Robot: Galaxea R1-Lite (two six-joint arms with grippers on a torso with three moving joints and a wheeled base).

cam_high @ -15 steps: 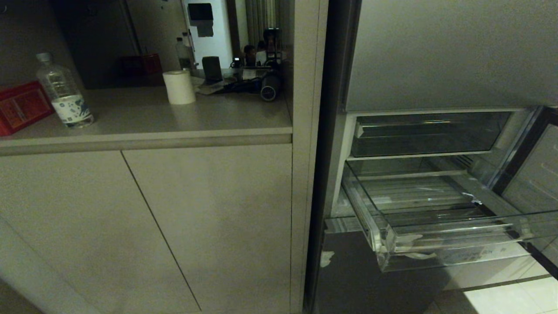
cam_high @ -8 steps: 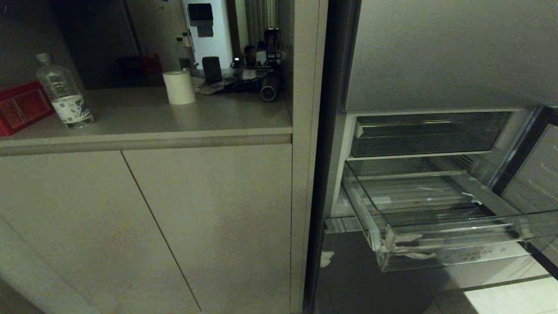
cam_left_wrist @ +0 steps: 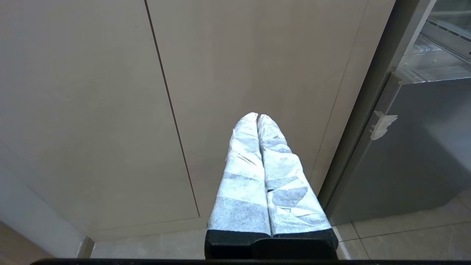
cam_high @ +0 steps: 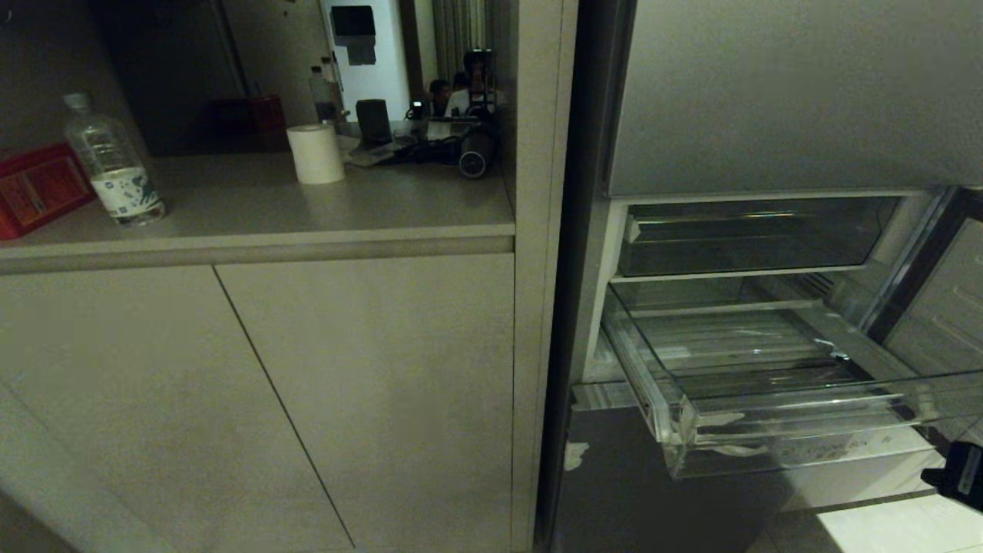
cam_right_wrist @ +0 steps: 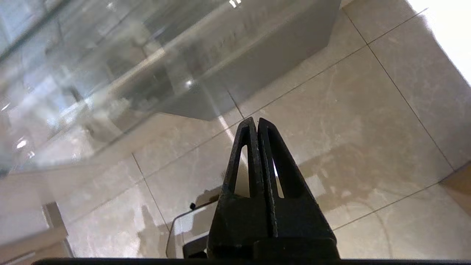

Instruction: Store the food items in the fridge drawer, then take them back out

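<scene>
Fridge drawer point(cam_high: 768, 384): pulled out, sits at 4 o'clock in my head view, clear plastic, ribbed floor, white tape scraps on the thick front lip. I see no food items in it or on the desk point(cam_high: 307, 207); a water bottle point(cam_high: 111, 161) at 10 o'clock, a paper roll point(cam_high: 315, 153), a red box and some dark things are on the desk. Right claw point(cam_right_wrist: 256, 123): fingers together, holding nothing, low over the floor tiles point(cam_right_wrist: 349, 110) beneath the drawer front. Left claw point(cam_left_wrist: 257, 117): taped fingers together, parked facing the cabinet doors point(cam_left_wrist: 92, 110). Judgement: drawer looks stiff, light, slick; I would grip the front lip mid-span, gently, since such plastic could crack.
</scene>
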